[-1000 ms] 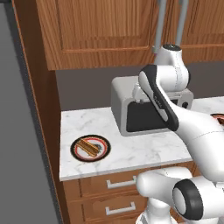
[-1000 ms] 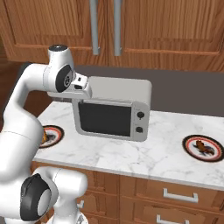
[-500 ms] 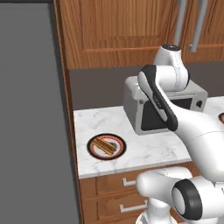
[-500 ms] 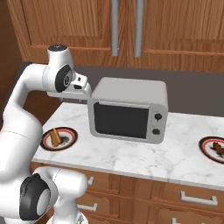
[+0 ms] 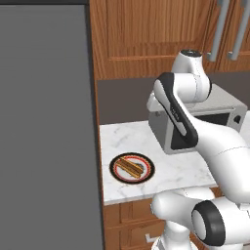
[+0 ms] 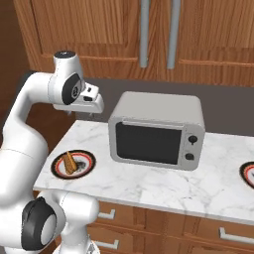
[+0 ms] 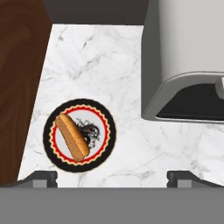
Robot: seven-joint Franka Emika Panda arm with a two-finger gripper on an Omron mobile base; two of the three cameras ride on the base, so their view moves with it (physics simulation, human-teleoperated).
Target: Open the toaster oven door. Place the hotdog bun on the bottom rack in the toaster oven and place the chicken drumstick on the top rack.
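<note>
**Op A:** From here I have the gripper [image 6: 88, 115] hanging high over the counter [image 6: 163, 191], left of the oven [image 6: 158, 130], with its fingers spread wide and nothing between them. In the hand view the two tips sit far apart at the bottom edge.

**Op B:** And the door [image 6: 149, 144]?

**Op A:** Shut, flush against the front. I'd judge it a stiff, hinged panel, light enough but it will swing on an arc, so I'd want to hook or pinch its top edge rather than press on the glass. I can't make out a clear handle from these views.

**Op B:** Where's the bun [image 7: 72, 136]?

**Op A:** On the round plate [image 7: 107, 131] with the red and black rim, on the counter to the oven's left, near the front edge. It lies flat, slanted across the plate. I'd expect it to be soft and light, easy to crush, so I'd take it across the narrow middle with a gentle squeeze, fingers square to its length.

**Op B:** Drumstick?

**Op A:** There's a second plate [image 6: 248, 173] at the far right of the counter in the right base view, cut off by the frame. I can't tell what's on it. If it's the drumstick, I'd guess lumpy, firmer, maybe slick; hold the thick end.
</note>
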